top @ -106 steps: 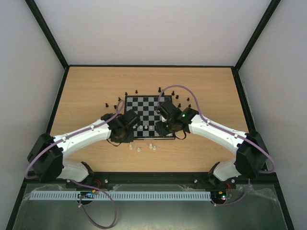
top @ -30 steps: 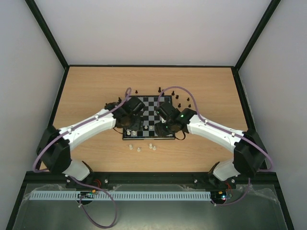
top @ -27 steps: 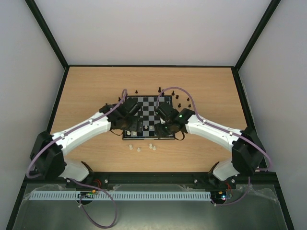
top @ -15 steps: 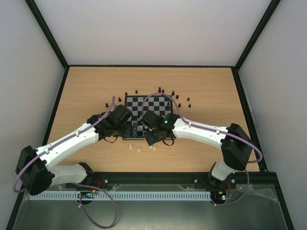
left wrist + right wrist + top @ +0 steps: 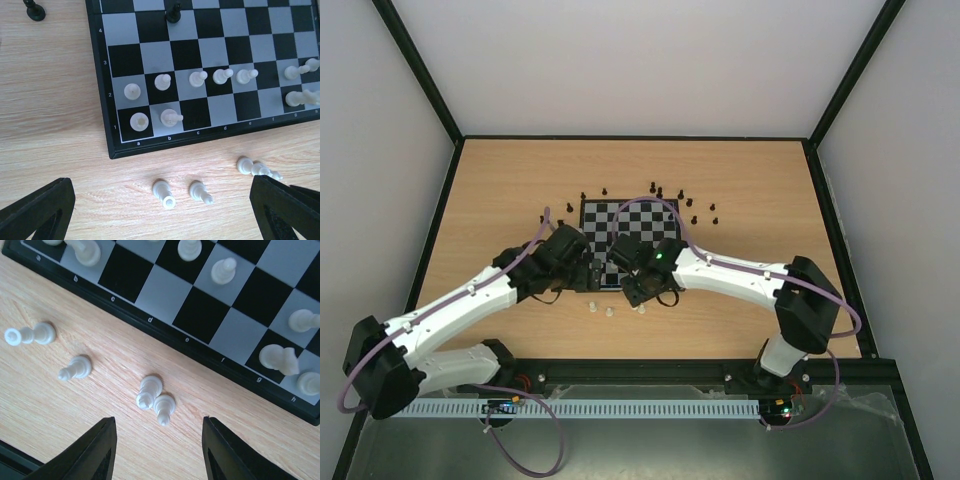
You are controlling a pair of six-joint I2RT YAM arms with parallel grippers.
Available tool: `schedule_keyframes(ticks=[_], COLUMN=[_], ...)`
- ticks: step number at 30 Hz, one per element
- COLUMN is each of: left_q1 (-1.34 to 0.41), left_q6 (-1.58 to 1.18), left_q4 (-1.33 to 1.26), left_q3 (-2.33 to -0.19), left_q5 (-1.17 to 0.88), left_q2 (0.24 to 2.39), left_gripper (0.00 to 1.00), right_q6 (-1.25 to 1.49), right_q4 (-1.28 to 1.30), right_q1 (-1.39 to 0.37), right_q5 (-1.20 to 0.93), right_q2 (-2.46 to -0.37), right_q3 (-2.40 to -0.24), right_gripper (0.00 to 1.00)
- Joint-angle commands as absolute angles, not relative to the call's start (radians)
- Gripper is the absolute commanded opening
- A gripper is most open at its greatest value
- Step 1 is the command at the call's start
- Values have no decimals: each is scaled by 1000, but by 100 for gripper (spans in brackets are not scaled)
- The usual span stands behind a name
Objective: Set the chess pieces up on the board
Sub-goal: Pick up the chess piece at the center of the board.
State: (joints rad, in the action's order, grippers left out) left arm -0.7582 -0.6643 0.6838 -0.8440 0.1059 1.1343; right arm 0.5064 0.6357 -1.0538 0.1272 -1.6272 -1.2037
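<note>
The board [image 5: 632, 216] lies mid-table with white chess pieces [image 5: 197, 77] along its near two rows. Four more white pieces [image 5: 610, 312] stand on the wood just in front of it. My left gripper [image 5: 160, 220] is open wide above two of them [image 5: 164, 192], off the board's near left corner [image 5: 586, 276]. My right gripper [image 5: 160, 450] is open and hangs over a touching pair of white pieces [image 5: 150, 390] in front of the board's near edge [image 5: 642, 292]. Neither gripper holds anything.
Several black pieces [image 5: 660, 190] stand on the wood behind and beside the board, one [image 5: 35, 11] off its left edge and one [image 5: 173, 12] on the board. A single white piece [image 5: 75, 367] and another [image 5: 30, 334] stand left of the pair. The two wrists are close together.
My left gripper has drawn back off the board toward the near left and opened wide. My right arm has swung left and nearer, off the board to the loose white pieces, its jaws narrowing.
</note>
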Motion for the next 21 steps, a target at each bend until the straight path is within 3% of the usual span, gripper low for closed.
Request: schedule_keyframes(ticks=[1, 21], left_q1=[-759, -751], left_q6=[-689, -712], left_q4=[679, 693], left_q3=[-861, -870], left_q5=[124, 151], left_q2=[1099, 1011], left_gripper=[99, 99], right_q6=[527, 511], right_q4=[709, 697], right_q1=[-1074, -1089], right_q5=[127, 100], right_q2=[-1675, -1765], right_q3=[-1220, -1247], right_gripper=[48, 38])
